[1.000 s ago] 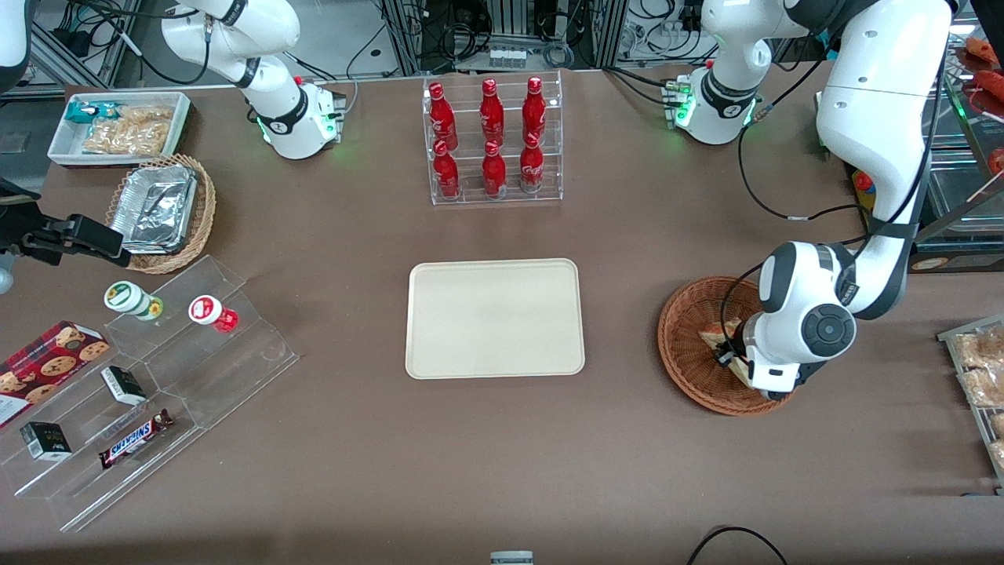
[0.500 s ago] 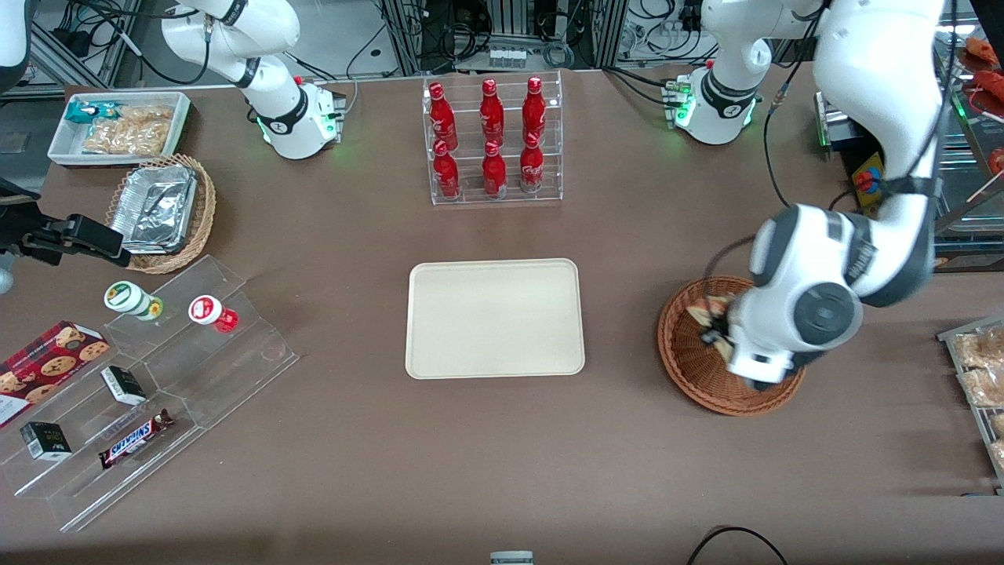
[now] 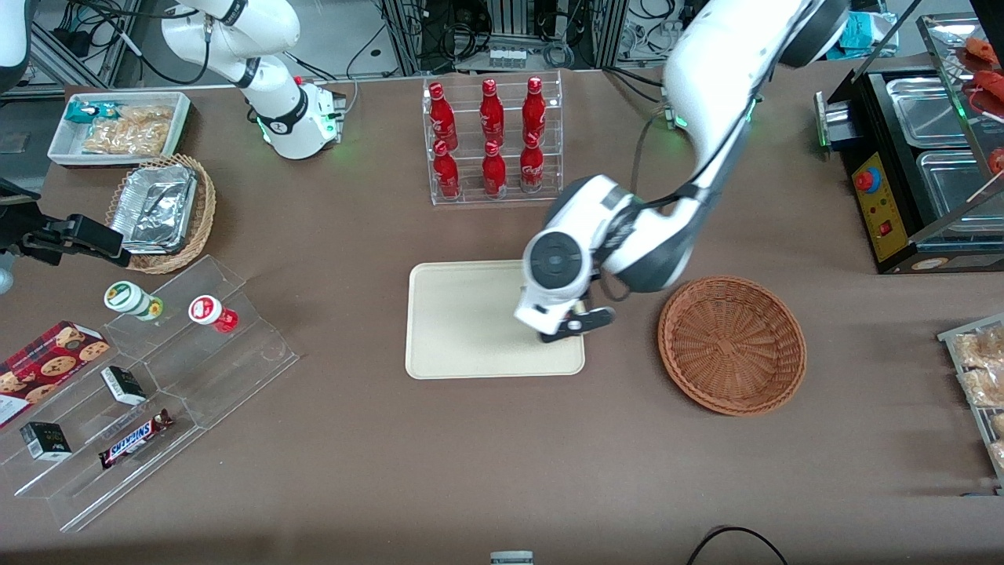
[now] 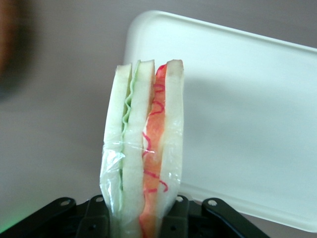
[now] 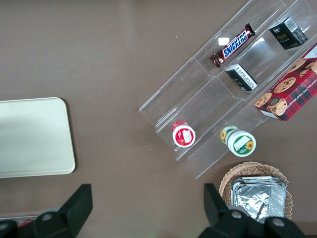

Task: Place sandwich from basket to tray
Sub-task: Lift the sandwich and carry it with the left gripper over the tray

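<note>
My left gripper [image 3: 566, 325] hangs over the tray's [image 3: 471, 322] edge nearest the basket [image 3: 731, 344]. It is shut on the sandwich [image 4: 143, 148], a plastic-wrapped wedge of pale bread with green and red-orange layers, pinched between the black fingers [image 4: 181, 218]. In the left wrist view the sandwich sticks out from the gripper [image 4: 143, 220] with the cream tray [image 4: 237, 124] beneath it. The arm's wrist hides the sandwich in the front view. The reddish-brown woven basket holds nothing. The right wrist view also catches the tray [image 5: 29, 139].
A clear rack of red bottles [image 3: 494, 141] stands farther from the front camera than the tray. Toward the parked arm's end lie a clear stepped stand with snacks [image 3: 157, 377], a tan basket of foil containers [image 3: 161, 212] and a white bin [image 3: 118, 125]. A black appliance [image 3: 925, 157] sits at the working arm's end.
The gripper lifted the sandwich out of the basket and carried it sideways to above the tray's edge. The basket now holds nothing.
</note>
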Controlling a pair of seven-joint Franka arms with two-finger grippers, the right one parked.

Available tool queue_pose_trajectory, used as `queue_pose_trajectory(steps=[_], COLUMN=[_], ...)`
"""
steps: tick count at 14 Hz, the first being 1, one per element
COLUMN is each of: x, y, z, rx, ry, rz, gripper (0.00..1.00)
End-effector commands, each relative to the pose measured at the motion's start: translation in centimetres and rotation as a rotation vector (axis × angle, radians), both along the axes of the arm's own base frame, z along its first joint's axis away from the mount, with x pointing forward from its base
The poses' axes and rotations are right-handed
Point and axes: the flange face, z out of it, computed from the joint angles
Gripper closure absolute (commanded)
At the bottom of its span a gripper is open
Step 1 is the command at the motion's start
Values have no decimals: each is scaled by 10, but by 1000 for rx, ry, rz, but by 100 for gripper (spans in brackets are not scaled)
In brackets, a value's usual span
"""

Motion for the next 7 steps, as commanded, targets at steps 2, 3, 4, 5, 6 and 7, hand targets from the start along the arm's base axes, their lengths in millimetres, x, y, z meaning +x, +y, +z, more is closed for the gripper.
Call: queue_pose_trajectory(steps=[2,3,4,5,6,7], x=[-1,-11,-18,-25,-32,-35], y=[-50,-63,-72,-80,-88,-92], z=[-31,-43,-50,-61,-70,-81], rx=[-121,-148,-165,-171,-177,-181], ry=[-53,-50,-54,-54,-57,-58], rz=[-123,-222,-280,-297,-307,-305], gripper=[70,70,70,70,70,70])
